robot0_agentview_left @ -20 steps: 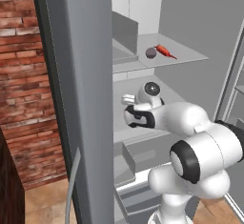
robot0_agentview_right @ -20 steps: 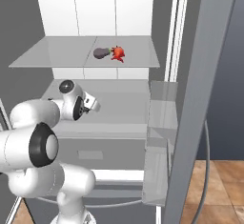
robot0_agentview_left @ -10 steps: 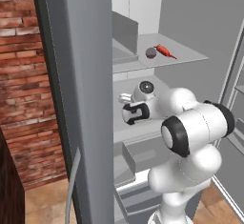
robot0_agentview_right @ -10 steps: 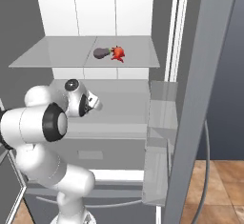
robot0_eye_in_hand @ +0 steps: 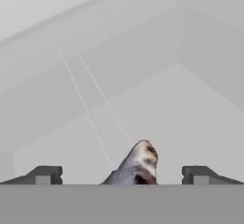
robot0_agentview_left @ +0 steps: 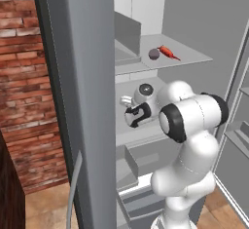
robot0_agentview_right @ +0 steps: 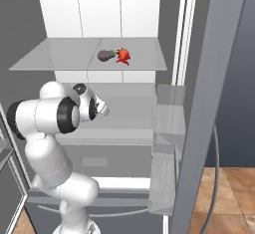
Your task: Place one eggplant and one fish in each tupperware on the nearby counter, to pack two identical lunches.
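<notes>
A mauve-brown eggplant [robot0_agentview_left: 154, 54] [robot0_agentview_right: 105, 55] and a red-orange fish [robot0_agentview_left: 168, 52] [robot0_agentview_right: 123, 55] lie side by side on the upper fridge shelf [robot0_agentview_right: 60, 58]. My gripper [robot0_agentview_left: 127, 108] [robot0_agentview_right: 103, 106] reaches in over the shelf below them. In the hand view the gripper [robot0_eye_in_hand: 122, 175] is open, and a grey-brown fish [robot0_eye_in_hand: 137, 165] lies low between its spread fingertips [robot0_eye_in_hand: 45, 174], touching neither. The tupperware and the counter are out of view.
The open fridge door [robot0_agentview_left: 73, 101] stands close on the left of the arm, with a brick wall [robot0_agentview_left: 24, 77] beyond it. The other door [robot0_agentview_right: 209, 103] with its clear bins [robot0_agentview_right: 167, 128] flanks the right. A drawer [robot0_agentview_left: 136, 160] sits under the shelves.
The arm's elbow has swung up and forward while the hand has pushed a little deeper over the middle shelf. The jaws stay wide apart.
</notes>
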Available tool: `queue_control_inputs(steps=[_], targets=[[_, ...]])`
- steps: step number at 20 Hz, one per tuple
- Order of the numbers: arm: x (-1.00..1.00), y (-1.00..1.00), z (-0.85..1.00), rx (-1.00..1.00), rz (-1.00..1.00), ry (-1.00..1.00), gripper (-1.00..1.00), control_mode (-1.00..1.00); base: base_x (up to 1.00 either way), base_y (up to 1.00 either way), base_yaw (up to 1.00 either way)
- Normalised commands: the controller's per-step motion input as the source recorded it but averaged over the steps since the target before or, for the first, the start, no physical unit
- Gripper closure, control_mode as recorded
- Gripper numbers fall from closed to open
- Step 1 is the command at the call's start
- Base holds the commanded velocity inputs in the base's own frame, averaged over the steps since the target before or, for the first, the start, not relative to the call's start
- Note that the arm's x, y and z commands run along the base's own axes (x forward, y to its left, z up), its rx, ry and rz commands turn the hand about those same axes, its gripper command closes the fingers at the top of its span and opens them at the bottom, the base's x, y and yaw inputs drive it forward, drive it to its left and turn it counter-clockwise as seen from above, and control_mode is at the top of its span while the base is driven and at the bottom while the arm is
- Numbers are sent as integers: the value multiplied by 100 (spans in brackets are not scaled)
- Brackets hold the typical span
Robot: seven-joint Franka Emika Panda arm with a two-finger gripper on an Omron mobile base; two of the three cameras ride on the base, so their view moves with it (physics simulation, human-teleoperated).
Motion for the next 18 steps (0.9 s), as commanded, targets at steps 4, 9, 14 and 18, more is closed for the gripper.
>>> queue_control_inputs(steps=[4,9,14,18], targets=[[24,15,-24,0,-4,1,-100,-100,0,0,0],[-1,21,-34,0,-4,1,-100,-100,0,0,0],[-35,12,-19,0,-6,0,-100,-100,0,0,0],[-51,0,-3,0,-8,0,-100,-100,0,0,0]])
